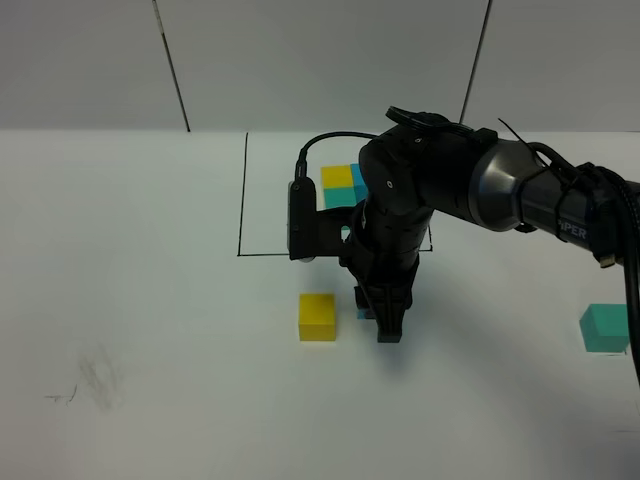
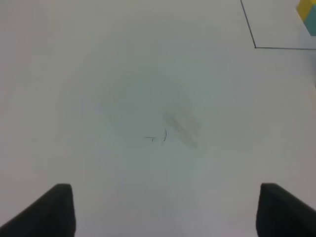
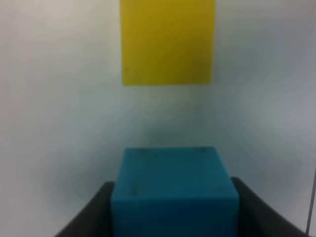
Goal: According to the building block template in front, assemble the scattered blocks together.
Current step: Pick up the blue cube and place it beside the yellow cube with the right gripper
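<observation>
My right gripper (image 1: 386,328) reaches across the middle and points down, shut on the blue cube (image 3: 170,177), whose edge shows as a sliver (image 1: 362,313) beside the fingers (image 3: 86,217). It holds the cube low over the table, just right of the loose yellow cube (image 1: 317,316), which also shows in the right wrist view (image 3: 168,42), with a small gap between them. The teal-green cube (image 1: 604,328) lies far right. The template (image 1: 343,185), partly hidden by the arm, sits inside the black drawn rectangle (image 1: 242,200). My left gripper (image 2: 165,212) is open and empty over bare table.
The right arm and its cable (image 1: 325,140) cover much of the framed area. A faint pencil smudge (image 1: 95,380) marks the table at the front left; it also shows in the left wrist view (image 2: 180,128). The template's corner (image 2: 308,17) shows there too.
</observation>
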